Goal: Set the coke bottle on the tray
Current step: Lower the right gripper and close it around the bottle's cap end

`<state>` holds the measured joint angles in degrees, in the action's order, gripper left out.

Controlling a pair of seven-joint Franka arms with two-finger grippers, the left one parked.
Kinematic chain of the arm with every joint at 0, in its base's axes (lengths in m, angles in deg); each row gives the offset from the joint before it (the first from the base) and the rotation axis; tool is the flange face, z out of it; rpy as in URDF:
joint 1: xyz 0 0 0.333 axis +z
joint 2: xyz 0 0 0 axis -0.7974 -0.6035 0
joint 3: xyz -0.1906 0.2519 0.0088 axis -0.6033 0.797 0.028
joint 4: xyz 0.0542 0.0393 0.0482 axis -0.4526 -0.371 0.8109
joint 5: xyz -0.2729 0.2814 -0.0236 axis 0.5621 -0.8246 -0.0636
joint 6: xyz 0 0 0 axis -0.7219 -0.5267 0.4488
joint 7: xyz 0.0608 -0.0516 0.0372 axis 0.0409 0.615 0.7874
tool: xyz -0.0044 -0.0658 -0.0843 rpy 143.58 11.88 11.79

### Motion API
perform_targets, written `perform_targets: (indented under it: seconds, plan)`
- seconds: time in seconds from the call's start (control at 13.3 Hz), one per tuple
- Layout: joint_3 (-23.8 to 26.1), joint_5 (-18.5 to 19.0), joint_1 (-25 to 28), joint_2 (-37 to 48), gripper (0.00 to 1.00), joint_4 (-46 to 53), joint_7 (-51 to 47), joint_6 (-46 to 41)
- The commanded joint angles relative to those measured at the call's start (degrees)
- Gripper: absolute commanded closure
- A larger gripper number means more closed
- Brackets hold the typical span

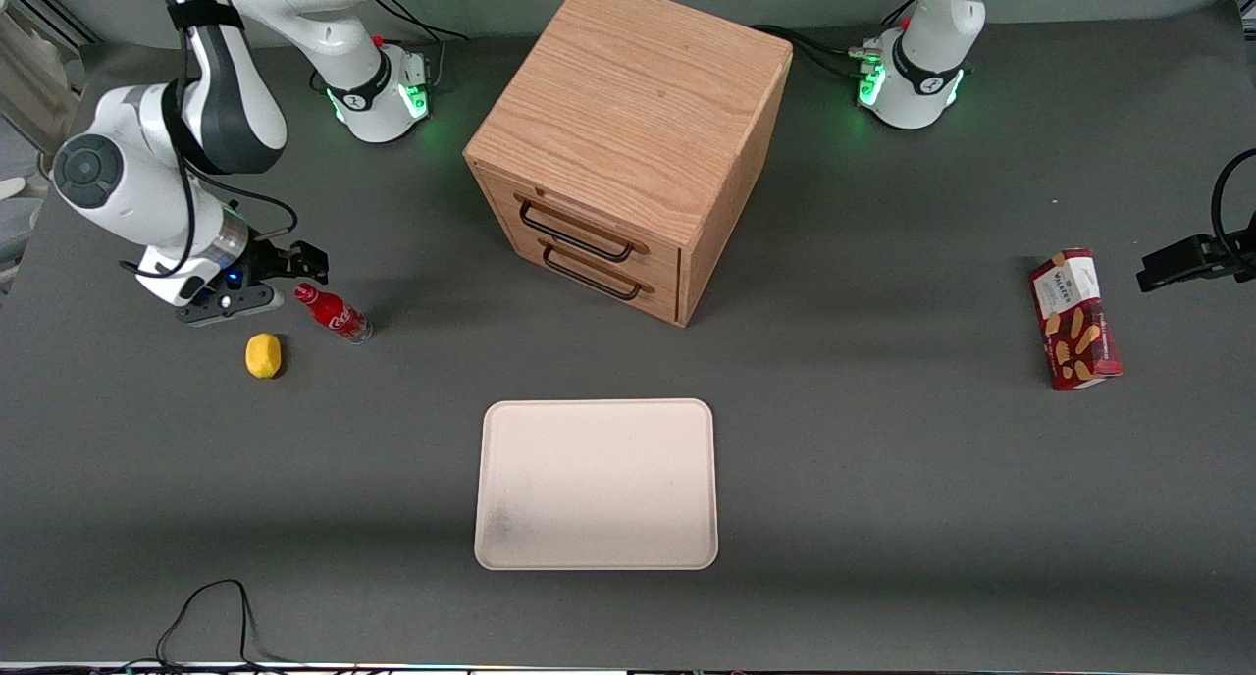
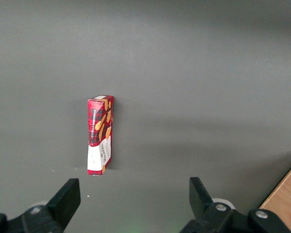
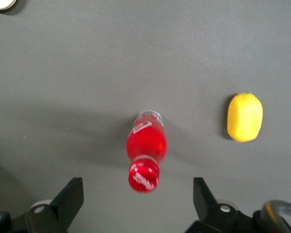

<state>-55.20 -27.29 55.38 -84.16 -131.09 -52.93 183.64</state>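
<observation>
One coke bottle (image 1: 334, 314) stands upright on the grey worktop (image 1: 883, 479) toward the working arm's end, a lemon (image 1: 263, 354) just beside it and nearer the front camera; the gripper (image 1: 306, 260) hovers above the bottle's red cap, fingers (image 3: 70, 196) spread apart, holding nothing; the cream tray (image 1: 597, 484) lies mid-table near the front edge.

The gripper (image 3: 138, 196) is in full view at the arm's end, its fingertips (image 3: 72, 194) spread.
</observation>
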Motion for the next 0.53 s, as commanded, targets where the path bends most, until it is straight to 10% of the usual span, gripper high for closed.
perform_targets:
  seconds: [0.0, 0.45]
  plan:
    - [-0.2, -1.0, 0.2, -1.9, 0.0, -0.3, 1.7, 2.9]
    - [-0.2, -0.9, 0.2, -1.2, 0.02, -4.0, 2.7, 5.5]
